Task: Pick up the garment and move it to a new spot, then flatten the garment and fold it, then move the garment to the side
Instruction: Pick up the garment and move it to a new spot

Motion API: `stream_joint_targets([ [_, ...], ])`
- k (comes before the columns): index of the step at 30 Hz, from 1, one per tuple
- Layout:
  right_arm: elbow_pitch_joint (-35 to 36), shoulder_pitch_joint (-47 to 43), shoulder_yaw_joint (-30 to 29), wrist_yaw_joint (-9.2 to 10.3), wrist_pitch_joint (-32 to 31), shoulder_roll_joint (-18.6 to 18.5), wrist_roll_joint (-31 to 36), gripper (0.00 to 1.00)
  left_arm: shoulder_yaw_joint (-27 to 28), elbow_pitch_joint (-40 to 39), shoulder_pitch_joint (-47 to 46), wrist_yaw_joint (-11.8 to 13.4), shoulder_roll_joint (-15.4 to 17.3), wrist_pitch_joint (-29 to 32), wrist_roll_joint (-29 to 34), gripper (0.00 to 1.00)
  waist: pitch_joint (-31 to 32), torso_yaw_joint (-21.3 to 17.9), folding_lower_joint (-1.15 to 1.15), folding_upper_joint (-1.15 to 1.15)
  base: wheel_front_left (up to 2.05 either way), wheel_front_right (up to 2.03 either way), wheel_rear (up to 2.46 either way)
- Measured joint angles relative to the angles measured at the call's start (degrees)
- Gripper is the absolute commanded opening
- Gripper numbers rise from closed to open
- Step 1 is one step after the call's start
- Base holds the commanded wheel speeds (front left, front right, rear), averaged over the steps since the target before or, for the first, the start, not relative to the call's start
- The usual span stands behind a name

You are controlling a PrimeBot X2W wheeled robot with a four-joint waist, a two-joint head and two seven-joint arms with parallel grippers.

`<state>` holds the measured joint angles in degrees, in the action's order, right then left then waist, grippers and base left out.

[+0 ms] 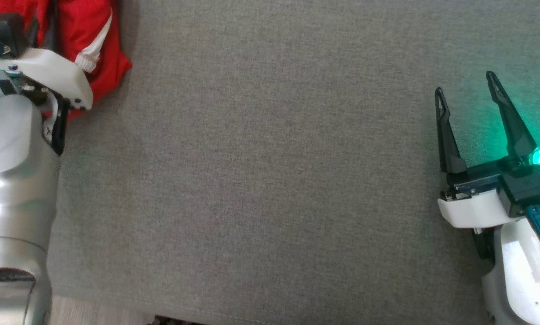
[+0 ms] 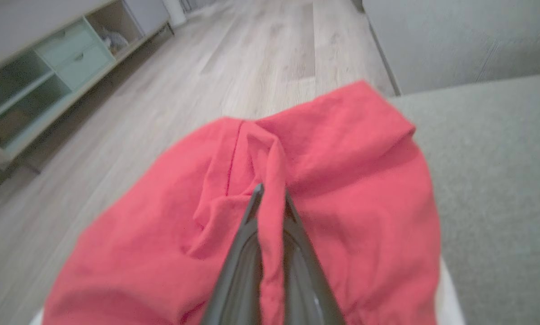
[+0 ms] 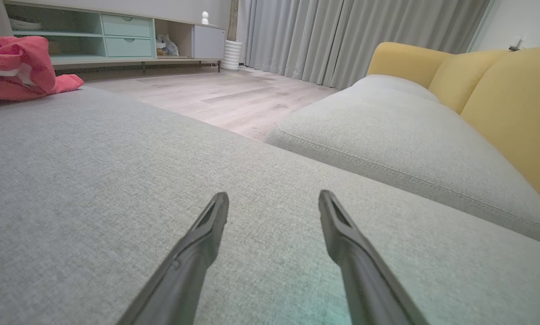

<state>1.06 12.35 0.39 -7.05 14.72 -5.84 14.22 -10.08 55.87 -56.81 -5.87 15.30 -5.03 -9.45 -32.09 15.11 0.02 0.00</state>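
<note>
The grey cushion (image 1: 270,180) lies bare ahead of my right hand (image 1: 465,82), whose fingers are spread wide with nothing between them. The red garment (image 1: 71,27) sits crumpled at the cushion's edge, well apart from that hand, bunched about my left hand (image 2: 273,192), which pinches a fold of it. I judge only the pick-up underway; moving, flattening, folding and setting aside are all left to do.

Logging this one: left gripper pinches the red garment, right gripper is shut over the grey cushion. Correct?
Not quite: the right gripper is open, not shut, as the right wrist view shows. The left gripper does pinch the red garment; the right is over the grey cushion.
</note>
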Motion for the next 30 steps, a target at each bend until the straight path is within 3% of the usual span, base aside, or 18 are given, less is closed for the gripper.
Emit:
stream_joint_targets([
  [7,-2.37,-0.39,-0.38,0.00,0.00,1.38,-1.07,1.00,-1.65,-3.14,-3.52,-0.57,2.71,-5.41,1.03,0.00,4.52,-0.87,-0.02,0.00,0.00,0.00,0.00],
  [12,-3.61,-2.45,0.60,0.00,0.00,2.19,-3.47,1.00,-5.22,-11.72,-5.82,-1.30,3.11,-5.56,0.27,0.00,9.79,-2.08,-0.02,0.01,0.00,0.00,0.00],
  [15,-3.76,-3.26,1.80,0.00,0.00,2.45,-7.28,1.00,-9.72,-19.76,-5.99,-1.71,4.00,-3.53,-4.98,0.00,12.82,-3.82,-0.04,0.01,0.00,0.00,0.00],
  [19,-3.24,-3.32,3.02,0.00,0.00,2.66,-12.58,1.00,-14.91,-31.72,-5.97,-1.71,6.68,1.62,-13.50,0.00,15.40,-8.18,-0.03,0.01,0.00,0.00,0.00],
  [24,-2.00,-3.65,3.98,-0.01,0.00,2.67,-15.71,1.00,-18.22,-43.45,-5.90,-1.71,7.72,7.16,-21.87,0.00,17.71,-14.61,-0.03,0.01,0.00,0.00,0.00],
  [30,-0.15,-4.00,4.76,0.00,0.00,2.69,-18.36,1.00,-23.09,-48.99,-2.98,-1.66,5.92,9.04,-23.41,0.00,18.82,-22.71,-0.03,0.01,0.00,0.00,0.00],
])
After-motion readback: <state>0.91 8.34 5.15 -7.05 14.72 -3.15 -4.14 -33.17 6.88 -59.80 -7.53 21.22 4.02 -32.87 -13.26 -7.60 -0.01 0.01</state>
